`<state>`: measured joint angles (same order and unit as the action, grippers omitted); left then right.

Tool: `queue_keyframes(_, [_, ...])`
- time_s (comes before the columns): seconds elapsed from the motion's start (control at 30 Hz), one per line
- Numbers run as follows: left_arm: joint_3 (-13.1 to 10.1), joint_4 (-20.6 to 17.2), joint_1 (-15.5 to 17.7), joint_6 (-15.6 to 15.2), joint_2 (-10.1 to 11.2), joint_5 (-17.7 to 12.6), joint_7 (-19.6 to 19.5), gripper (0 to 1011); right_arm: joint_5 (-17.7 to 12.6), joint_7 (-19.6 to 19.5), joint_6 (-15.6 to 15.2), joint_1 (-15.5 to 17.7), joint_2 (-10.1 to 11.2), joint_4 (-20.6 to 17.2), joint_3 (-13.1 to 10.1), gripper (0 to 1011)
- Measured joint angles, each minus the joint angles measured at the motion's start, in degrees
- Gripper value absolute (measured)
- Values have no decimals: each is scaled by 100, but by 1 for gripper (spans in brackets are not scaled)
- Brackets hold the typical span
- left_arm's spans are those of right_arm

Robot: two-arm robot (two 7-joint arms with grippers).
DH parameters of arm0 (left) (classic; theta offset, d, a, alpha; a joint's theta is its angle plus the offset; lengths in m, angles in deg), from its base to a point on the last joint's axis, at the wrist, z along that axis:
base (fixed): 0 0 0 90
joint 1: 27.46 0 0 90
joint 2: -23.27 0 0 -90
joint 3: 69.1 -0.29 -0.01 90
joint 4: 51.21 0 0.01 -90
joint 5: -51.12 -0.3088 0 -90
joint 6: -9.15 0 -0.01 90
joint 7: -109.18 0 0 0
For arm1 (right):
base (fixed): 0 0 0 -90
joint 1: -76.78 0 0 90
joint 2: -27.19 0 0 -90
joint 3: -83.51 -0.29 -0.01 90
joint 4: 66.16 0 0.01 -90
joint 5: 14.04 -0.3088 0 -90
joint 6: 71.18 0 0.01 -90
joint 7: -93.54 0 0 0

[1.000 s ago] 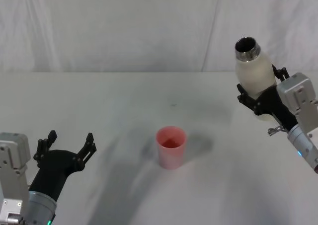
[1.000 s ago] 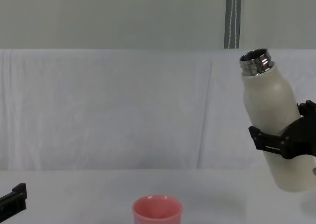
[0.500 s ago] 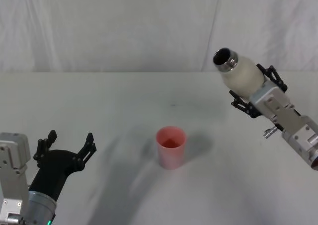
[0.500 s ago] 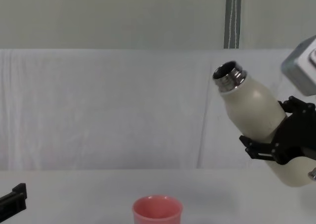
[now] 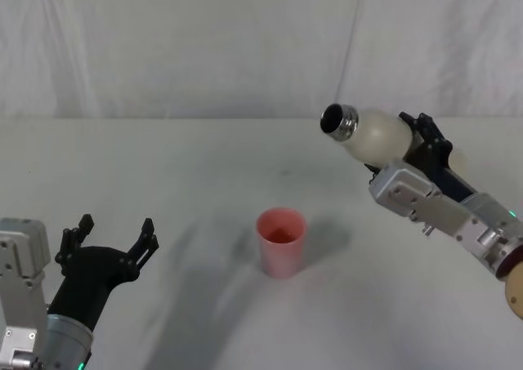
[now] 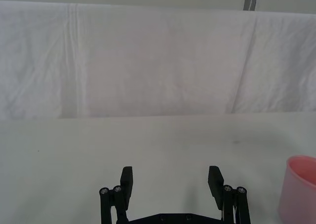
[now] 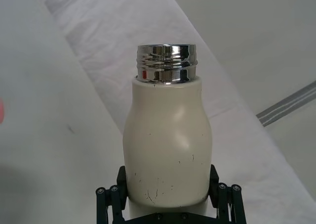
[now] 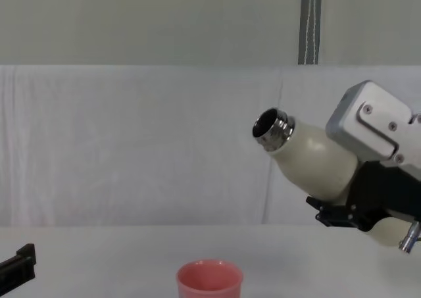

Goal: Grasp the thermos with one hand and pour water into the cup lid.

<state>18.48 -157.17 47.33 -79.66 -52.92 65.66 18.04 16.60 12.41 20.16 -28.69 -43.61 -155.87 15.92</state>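
The left gripper (image 5: 113, 241) is seen low on the left side of the white table (image 5: 204, 166), well apart from everything else. Its black fingers (image 6: 127, 180) are spread wide apart and nothing is held between them. In the chest view it is cut off at the edge, so just a black tip (image 8: 18, 262) is seen.

The pink cup (image 5: 281, 242) is set upright near the middle of the table, with nothing around it. A little dark patch is seen at the bottom inside it, but what it is cannot be told. In the left wrist view the cup (image 6: 298, 188) is cut off at the edge.

A white cloth wall (image 5: 180, 43) is hung behind the table.

The bottle (image 5: 372, 134) is held up in the air on the right, above the table. It is tipped over a lot, about halfway to lying flat, and its shiny open mouth (image 8: 267, 127) is pointed to the left, toward the cup's side. The mouth is higher than the cup and off to its right, not over it. No water is seen coming out. The right gripper (image 5: 425, 145) is clamped around the bottle's lower body, so the bottom of the bottle is mostly hidden.
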Motion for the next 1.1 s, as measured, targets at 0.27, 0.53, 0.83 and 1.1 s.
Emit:
queue_keyframes(0.27, [0, 0, 0, 0, 0, 0, 0, 1001, 335, -93, 5, 16, 30, -3, 178, 950])
queue_keyframes(0.53, [0, 0, 0, 0, 0, 0, 0, 1001, 713, -221, -23, 44, 62, 34, 359, 950])
queue_keyframes(0.83, [0, 0, 0, 0, 0, 0, 0, 1001, 1008, -339, -37, 66, 88, 142, 480, 950])
queue_keyframes(1.1, [0, 0, 0, 0, 0, 0, 0, 1001, 1132, -301, -35, 41, 99, 257, 597, 950])
